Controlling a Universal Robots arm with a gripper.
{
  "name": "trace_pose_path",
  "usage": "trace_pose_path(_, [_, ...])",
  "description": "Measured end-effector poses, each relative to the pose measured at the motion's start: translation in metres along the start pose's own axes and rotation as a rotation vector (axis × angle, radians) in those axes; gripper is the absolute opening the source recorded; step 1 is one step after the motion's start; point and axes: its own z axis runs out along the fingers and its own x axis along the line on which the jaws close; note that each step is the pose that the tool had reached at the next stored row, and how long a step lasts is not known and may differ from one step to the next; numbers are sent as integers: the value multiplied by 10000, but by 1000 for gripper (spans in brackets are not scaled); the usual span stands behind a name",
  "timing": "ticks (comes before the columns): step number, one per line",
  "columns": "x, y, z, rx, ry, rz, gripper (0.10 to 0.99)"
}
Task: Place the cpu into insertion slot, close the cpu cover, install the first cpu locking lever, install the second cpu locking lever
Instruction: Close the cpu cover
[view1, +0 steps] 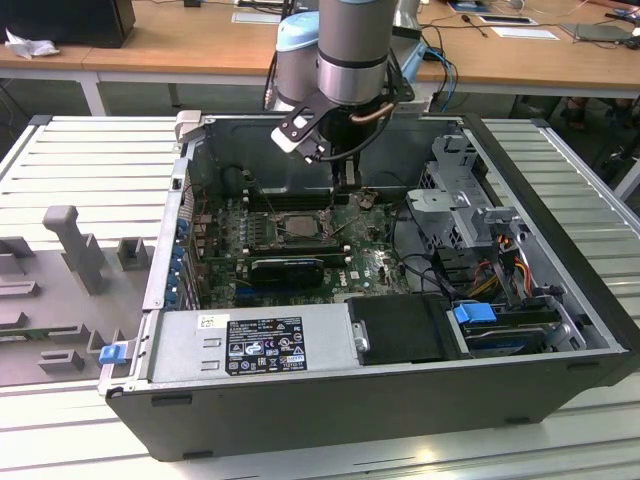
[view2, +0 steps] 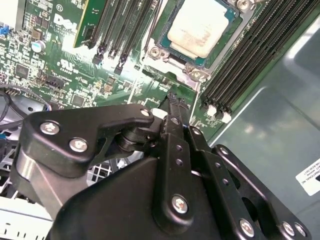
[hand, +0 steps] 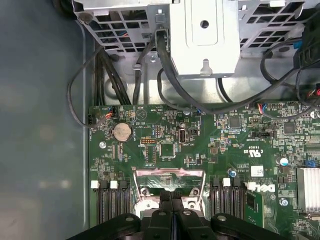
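Note:
The cpu (view2: 197, 32), a pale silvery square, lies in the insertion slot (view1: 296, 226) on the green board inside the open case. A bright metal frame, the cpu cover (hand: 169, 176), surrounds the chip; I cannot tell whether it lies fully flat. A thin lever rod (view2: 151, 31) runs along one side of the socket. My gripper (view2: 172, 100) is shut with nothing between its fingers. Its tip hovers low at the cover's edge, just beside the socket. The exterior view shows the gripper (view1: 345, 185) toward the right of the slot, and the first wrist view shows the gripper (hand: 172, 196) right at the cover.
Long black memory slots (view2: 250, 55) flank the socket on both sides. A black card (view1: 288, 268) lies in front of it. A metal drive cage (view1: 455, 205) with cables stands at the exterior view's right, and the power supply (view1: 250, 345) at the front. Case walls enclose the board.

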Motion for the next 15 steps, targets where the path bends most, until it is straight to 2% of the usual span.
trace_pose_path(5, [1,43,1,1,-1,0,106])
trace_pose_path(15, [8,285,17,9,0,-1,106])
